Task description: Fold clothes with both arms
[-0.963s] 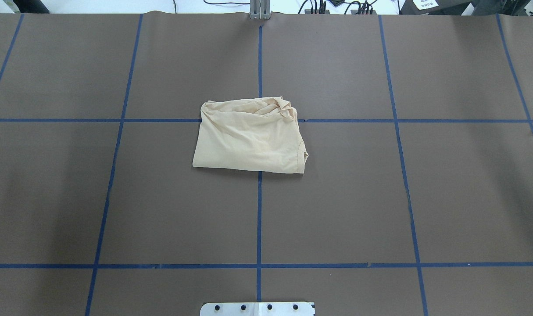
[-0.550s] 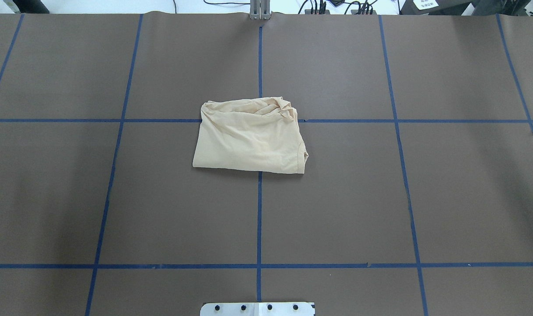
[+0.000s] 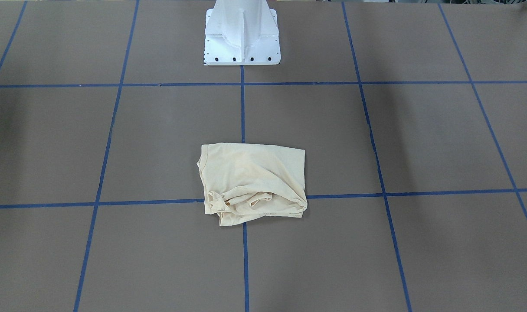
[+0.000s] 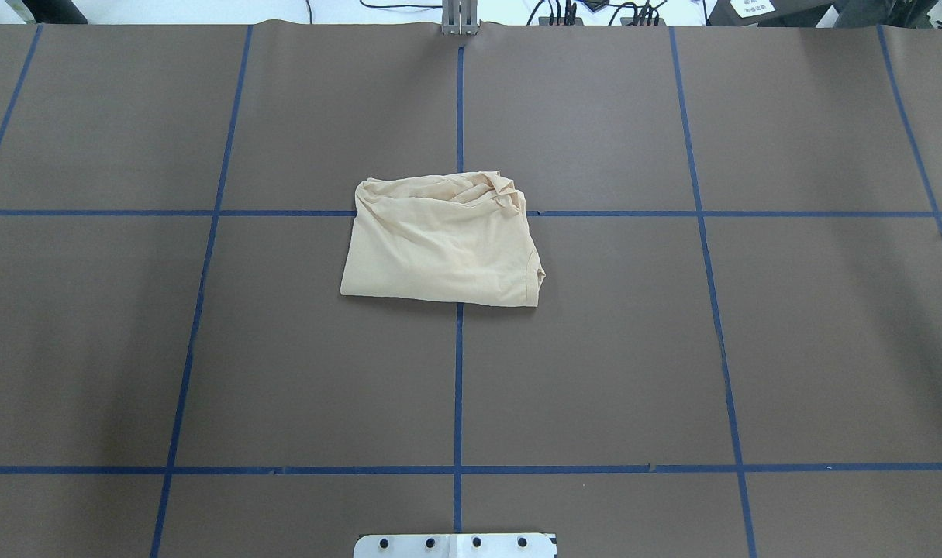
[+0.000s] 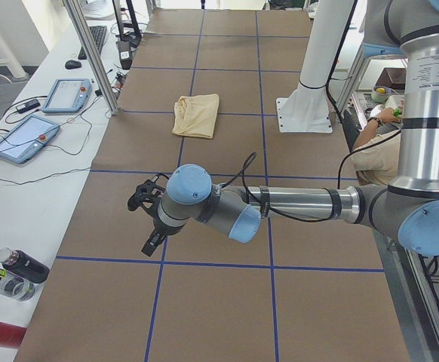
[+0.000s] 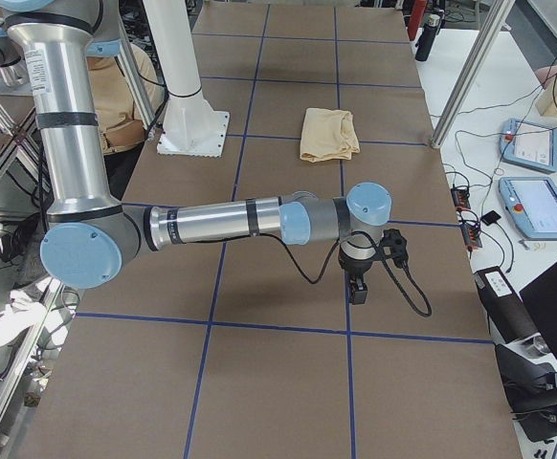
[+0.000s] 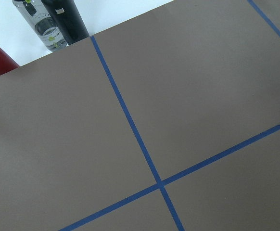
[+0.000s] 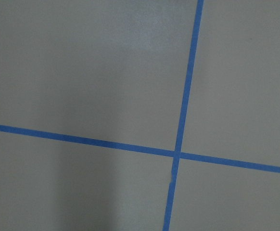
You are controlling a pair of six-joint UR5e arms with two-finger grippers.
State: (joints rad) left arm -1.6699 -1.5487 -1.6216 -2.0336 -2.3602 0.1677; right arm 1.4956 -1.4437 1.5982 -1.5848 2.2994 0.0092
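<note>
In the left side view, the left arm (image 5: 295, 204) is reaching flat across the middle of the frame, high over the brown table (image 5: 204, 317). Its fingers (image 5: 151, 243) are pointing down at the left of the frame, over bare table. I cannot tell if they are open or closed.

In the overhead view, the shirt (image 4: 442, 242) is lying in the middle of the frame, folded into a small bundle. It is sitting on a crossing of blue tape lines (image 4: 703, 213). Its top right corner is looking bunched and wrinkly.

In the right side view, the right arm (image 6: 231, 222) is stretching across the middle of the frame. Its fingers (image 6: 357, 290) are hanging down just right of the centre, well above the table. I cannot tell if they are open or closed either. The shirt is lying well apart from both arms.
</note>
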